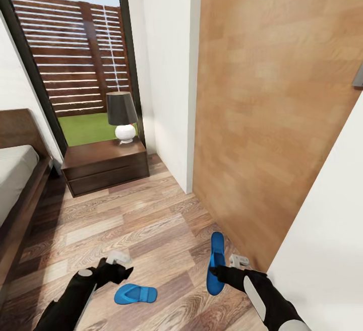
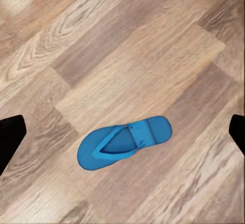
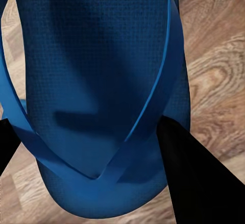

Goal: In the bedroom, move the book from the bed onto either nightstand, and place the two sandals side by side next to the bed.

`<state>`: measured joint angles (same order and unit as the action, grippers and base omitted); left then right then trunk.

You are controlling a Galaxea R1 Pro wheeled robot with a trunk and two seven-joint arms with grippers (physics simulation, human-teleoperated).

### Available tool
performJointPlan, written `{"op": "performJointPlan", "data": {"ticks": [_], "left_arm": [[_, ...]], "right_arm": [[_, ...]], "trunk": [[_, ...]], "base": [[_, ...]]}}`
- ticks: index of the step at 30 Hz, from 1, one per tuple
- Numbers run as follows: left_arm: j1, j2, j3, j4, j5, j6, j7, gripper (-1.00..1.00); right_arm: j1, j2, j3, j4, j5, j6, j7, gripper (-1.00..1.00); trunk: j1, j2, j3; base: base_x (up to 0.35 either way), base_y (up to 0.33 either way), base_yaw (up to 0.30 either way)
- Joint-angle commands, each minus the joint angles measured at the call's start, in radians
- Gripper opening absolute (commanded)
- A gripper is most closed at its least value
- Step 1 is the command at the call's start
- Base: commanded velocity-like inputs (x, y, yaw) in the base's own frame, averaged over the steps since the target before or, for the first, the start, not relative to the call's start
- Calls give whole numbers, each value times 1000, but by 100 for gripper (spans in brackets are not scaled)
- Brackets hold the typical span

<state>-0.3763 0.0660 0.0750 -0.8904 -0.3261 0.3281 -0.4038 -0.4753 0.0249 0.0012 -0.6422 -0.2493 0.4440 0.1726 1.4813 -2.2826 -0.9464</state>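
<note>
Bright daylight from the window — soft shadows, slightly blurred renders.

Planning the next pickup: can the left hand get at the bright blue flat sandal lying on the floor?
Probably yes: the left hand hangs open beside the bright blue flat sandal, with bare wood-plank floor between.

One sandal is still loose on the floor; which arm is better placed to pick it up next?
Left, probably. The left gripper hangs open just above the loose sandal, which lies flat between its fingertips in the left wrist view. The right gripper is already shut on the other sandal.
</note>
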Motion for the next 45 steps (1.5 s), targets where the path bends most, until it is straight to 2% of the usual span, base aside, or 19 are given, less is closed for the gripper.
{"op": "performJointPlan", "data": {"ticks": [1,2,3,4,5,7,9,10,11,12,13,14,16,21,34,45], "left_arm": [[-21,0,-1,-12,-40,13,-70,100],[-35,0,-4,-16,-58,17,-105,100],[-68,2,-12,-18,-105,23,-176,100],[-106,3,-18,-16,-175,28,-254,100],[-143,4,-23,-13,-269,31,-333,100],[-196,5,-27,-13,-484,34,-479,100],[-211,4,-29,-12,-590,35,-546,100],[-226,2,-31,-12,-789,31,-645,100],[-228,1,-31,-12,-834,31,-660,100],[-231,-1,-32,-13,-912,30,-683,100],[-233,-2,-32,-13,-944,29,-692,100],[-234,-6,-33,-13,-995,29,-704,100],[-236,-11,-34,-13,-1042,28,-714,100],[-237,-12,-34,-15,-1081,31,-723,100],[-237,-28,-37,-16,-1091,38,-725,100],[-237,-35,-38,-15,-1091,38,-726,100]], "right_arm": [[0,0,0,-1,-7,5,-2,-100],[0,0,0,0,-7,5,-2,-100],[0,0,1,0,-8,5,-2,-100],[0,0,1,0,-8,6,-2,-100],[0,0,1,1,-8,6,-1,-100],[0,0,2,1,-8,14,-1,-100],[0,-1,2,1,-8,21,-1,-100],[0,-1,2,1,-9,35,-1,-100],[0,-1,2,1,-9,38,-1,-100],[0,-2,2,1,-8,42,-1,-100],[0,-2,2,1,-9,44,-1,-100],[0,-2,2,1,-9,46,-1,-100],[0,-2,2,1,-10,48,-1,-100],[0,-2,1,1,-10,49,-1,-100],[0,-2,1,1,-9,50,-1,-100],[0,-2,2,1,-10,50,0,-100]], "trunk": [[0,0,-1],[0,0,-1],[0,0,-1],[0,0,-1],[0,0,-1],[0,0,-1],[0,0,-1],[0,0,-1],[0,0,-1],[0,0,-1],[0,0,-1],[0,0,-1],[0,0,-1],[0,0,-1],[0,0,-1],[-42,77,33]], "base": [[0,0,0],[0,0,0],[0,0,0],[0,0,0],[0,0,0],[0,0,0],[0,0,0],[0,0,0],[0,0,0],[0,0,0],[0,0,0],[0,0,0],[0,0,0],[0,0,0],[0,0,0],[0,0,0]]}}
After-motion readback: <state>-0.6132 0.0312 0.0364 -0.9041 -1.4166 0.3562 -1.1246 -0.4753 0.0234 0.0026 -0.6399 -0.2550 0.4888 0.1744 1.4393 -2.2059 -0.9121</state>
